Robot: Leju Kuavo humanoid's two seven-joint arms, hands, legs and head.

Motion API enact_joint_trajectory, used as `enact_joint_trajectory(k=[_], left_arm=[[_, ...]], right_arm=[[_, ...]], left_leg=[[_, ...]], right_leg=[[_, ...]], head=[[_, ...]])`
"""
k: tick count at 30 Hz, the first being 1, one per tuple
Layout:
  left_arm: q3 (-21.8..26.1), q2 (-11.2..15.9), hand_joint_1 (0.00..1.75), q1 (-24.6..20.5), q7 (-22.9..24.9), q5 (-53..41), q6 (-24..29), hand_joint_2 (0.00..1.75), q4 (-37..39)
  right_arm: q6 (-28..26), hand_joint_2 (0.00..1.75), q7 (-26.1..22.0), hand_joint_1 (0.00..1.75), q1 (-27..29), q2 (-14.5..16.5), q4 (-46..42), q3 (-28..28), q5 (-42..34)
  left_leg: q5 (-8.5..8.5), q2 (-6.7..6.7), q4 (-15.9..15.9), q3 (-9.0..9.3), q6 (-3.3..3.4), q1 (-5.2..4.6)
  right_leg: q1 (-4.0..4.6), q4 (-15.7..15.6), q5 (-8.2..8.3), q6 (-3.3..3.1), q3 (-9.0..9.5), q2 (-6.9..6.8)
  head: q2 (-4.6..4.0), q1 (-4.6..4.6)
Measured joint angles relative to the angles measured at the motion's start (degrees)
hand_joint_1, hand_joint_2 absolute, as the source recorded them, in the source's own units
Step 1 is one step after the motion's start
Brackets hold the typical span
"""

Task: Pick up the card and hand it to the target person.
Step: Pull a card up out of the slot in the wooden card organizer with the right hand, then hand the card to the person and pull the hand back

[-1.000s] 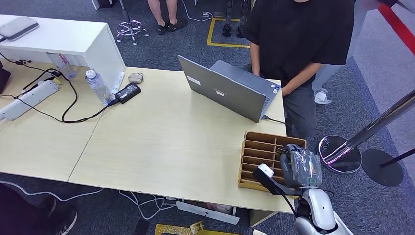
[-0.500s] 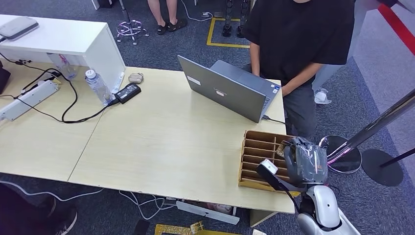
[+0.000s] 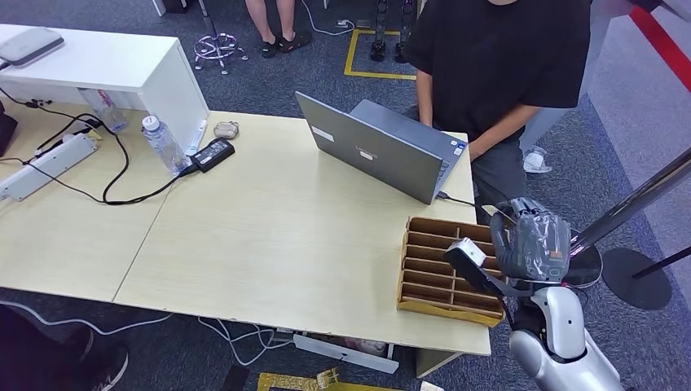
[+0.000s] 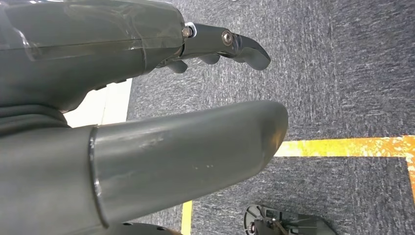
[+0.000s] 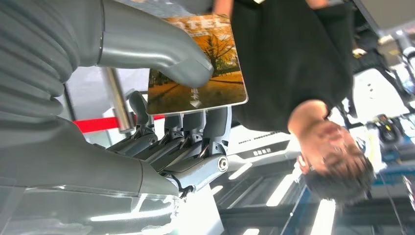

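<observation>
**Q:** What's in the organizer?

**Me:** The wooden card holder (image 3: 440,269) sits at the table's (image 3: 269,236) corner, just beside the laptop (image 3: 383,147). It's split into narrow slots; they look empty from my head view.

**Q:** And the card?

**Me:** My right hand (image 3: 534,244) has it. It hangs just past the card holder's far corner, toward the person in the black shirt (image 3: 497,65) who sits behind the laptop. In the right wrist view the card (image 5: 198,66) is pinched between the thumb on its printed face and the fingers (image 5: 191,132) behind it. The print is an orange autumn-tree scene with letters reading "OTEL" along one edge; a smaller line of writing is too small for me to read.

**Q:** Your left hand?

**Me:** My left hand (image 4: 147,98) hangs over dark carpet with a yellow floor line (image 4: 342,147). It holds nothing, thumb and fingers apart.

**Q:** Other containers?

**Me:** A clear water bottle (image 3: 163,145), upright, well away from the card holder.
</observation>
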Motion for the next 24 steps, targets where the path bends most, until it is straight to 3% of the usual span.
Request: enact_joint_trajectory(k=[8, 14, 17, 24], left_arm=[[-0.8, 0.6, 0.0, 0.0, -0.2, -0.9, -1.3, 0.0, -0.1], [-2.4, 4.1, 0.0, -0.4, 0.1, -2.2, -5.5, 0.0, -1.4], [-2.5, 3.9, 0.0, -0.4, 0.1, -2.3, -5.6, 0.0, -1.4], [-1.6, 0.8, 0.0, 0.0, -0.4, -1.7, -2.0, 0.0, -0.1]], right_arm=[[-0.8, 1.75, -7.6, 1.32, -6.9, 4.7, 18.9, 0.8, -9.4], [-0.6, 1.75, -11.0, 1.35, -9.0, 7.3, 27.8, 1.3, -12.9], [-0.2, 1.75, -11.5, 1.36, -9.7, 7.9, 30.6, 1.7, -14.0], [-0.7, 1.75, -12.4, 1.38, -9.9, 8.1, 34.9, 1.8, -15.1]], left_leg=[[0.02, 0.09, -0.1, 0.13, -0.01, 0.03], [0.02, 0.01, -0.1, 0.12, -0.04, 0.07], [0.02, -0.01, -0.1, 0.11, -0.03, 0.06], [0.01, -0.11, -0.1, 0.08, 0.02, 0.02]], right_leg=[[0.04, -0.1, 0.05, -0.02, 0.13, 0.08], [0.07, -0.1, 0.03, -0.04, 0.16, 0.01], [0.07, -0.1, 0.03, -0.05, 0.14, -0.01], [0.03, -0.1, -0.01, 0.0, 0.16, -0.11]], head=[[0.0, 0.0], [0.0, 0.0], [0.0, 0.0], [0.0, 0.0]])
